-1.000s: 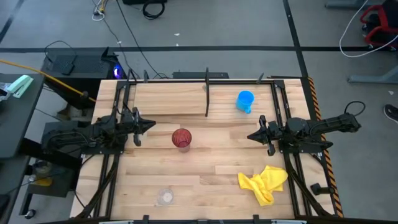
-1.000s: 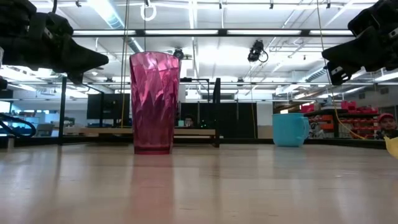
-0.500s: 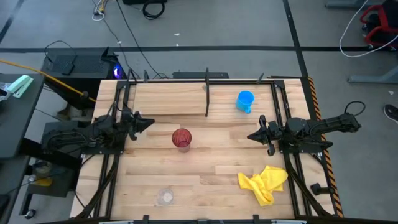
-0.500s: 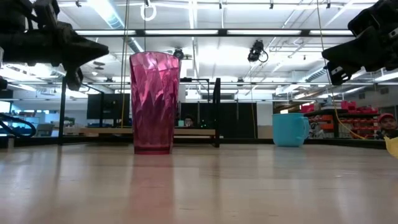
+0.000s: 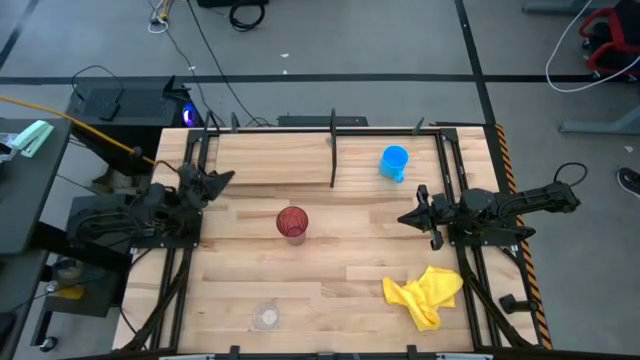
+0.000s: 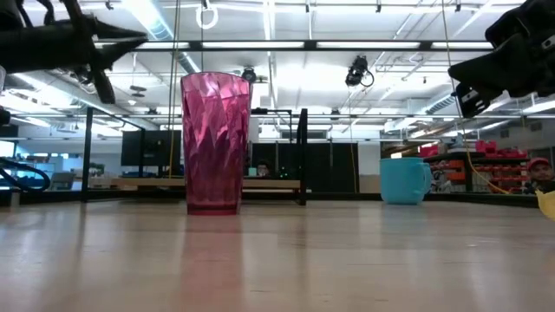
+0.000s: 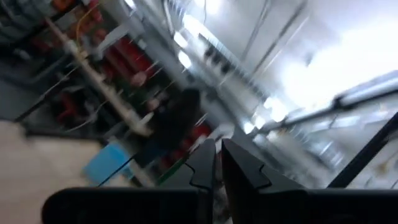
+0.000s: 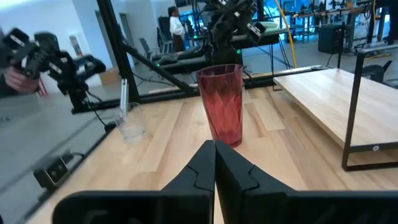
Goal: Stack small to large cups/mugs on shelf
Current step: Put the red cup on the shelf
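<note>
The dark red tumbler [image 5: 292,222] stands upright on its base at the table's middle; it also shows in the low view [image 6: 215,143] and the right wrist view [image 8: 220,102]. The blue cup [image 5: 394,162] stands at the far right, next to the black rack [image 5: 333,150]. The small clear cup [image 5: 265,316] stands near the front edge. My left gripper [image 5: 222,178] is shut, raised and tipped upward, left of the tumbler. My right gripper [image 5: 405,217] is shut and hovers right of the tumbler, pointing at it.
A yellow cloth [image 5: 425,295] lies at the near right. The rack's upright post [image 6: 302,156] stands behind the tumbler, and its raised wooden board [image 8: 329,93] lies along the far side. A person [image 8: 176,28] stands beyond the table.
My left gripper has drawn back toward the table's left and far edges, risen and tipped its fingers upward. The cups and my right gripper have kept still.
</note>
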Available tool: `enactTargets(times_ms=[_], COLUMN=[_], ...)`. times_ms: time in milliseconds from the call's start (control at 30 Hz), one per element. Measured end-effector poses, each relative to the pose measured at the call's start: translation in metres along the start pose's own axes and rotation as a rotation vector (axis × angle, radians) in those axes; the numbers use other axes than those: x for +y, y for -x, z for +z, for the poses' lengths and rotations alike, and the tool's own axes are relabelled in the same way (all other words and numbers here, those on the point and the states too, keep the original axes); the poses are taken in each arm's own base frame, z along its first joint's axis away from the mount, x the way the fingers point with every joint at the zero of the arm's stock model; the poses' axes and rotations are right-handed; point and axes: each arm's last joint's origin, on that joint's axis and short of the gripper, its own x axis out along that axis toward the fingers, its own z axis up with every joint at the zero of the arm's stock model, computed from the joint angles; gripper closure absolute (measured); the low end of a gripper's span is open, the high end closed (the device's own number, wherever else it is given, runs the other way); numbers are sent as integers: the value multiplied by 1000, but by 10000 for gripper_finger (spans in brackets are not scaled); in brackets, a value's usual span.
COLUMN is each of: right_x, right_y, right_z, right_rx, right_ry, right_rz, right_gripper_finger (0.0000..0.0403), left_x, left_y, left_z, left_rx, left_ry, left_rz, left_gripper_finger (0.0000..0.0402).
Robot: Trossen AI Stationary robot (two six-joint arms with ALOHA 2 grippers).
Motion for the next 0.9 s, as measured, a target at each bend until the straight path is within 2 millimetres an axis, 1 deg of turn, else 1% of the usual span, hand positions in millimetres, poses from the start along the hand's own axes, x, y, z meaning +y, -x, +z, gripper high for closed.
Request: enactTargets(times_ms=[100, 167, 267, 333, 433, 500, 633, 767, 900], right_x=[0, 1, 1, 2, 2, 3, 4, 6, 6], right_y=[0, 0, 0, 0, 1, 1, 3, 5, 7], right_z=[2, 4, 7, 9, 12, 15, 23, 31, 36], right_rx=[-25, -39, -67, -86, -119, -148, -221, -303, -347], right_ry=[-53, -85, -156, -224, -358, -389, -454, -552, -644], right_rz=[5, 9, 18, 26, 45, 59, 96, 148, 191], right_gripper_finger=[392, 392, 392, 392, 392, 392, 392, 392, 392], left_x=[-8, -15, -33, -45, -65, -78, -97, -112, -125], left_y=[1, 0, -2, -6, -17, -27, -55, -81, -104], left_z=[7, 11, 24, 32, 42, 47, 48, 47, 48], left_rx=[-66, -62, -73, -74, -57, -30, 123, 359, 573], left_ry=[64, 69, 44, -4, -108, -186, -320, -421, -491], left_rz=[-84, -130, -205, -230, -256, -260, -162, 6, 176], left_gripper_finger=[368, 372, 379, 383, 385, 384, 379, 379, 387])
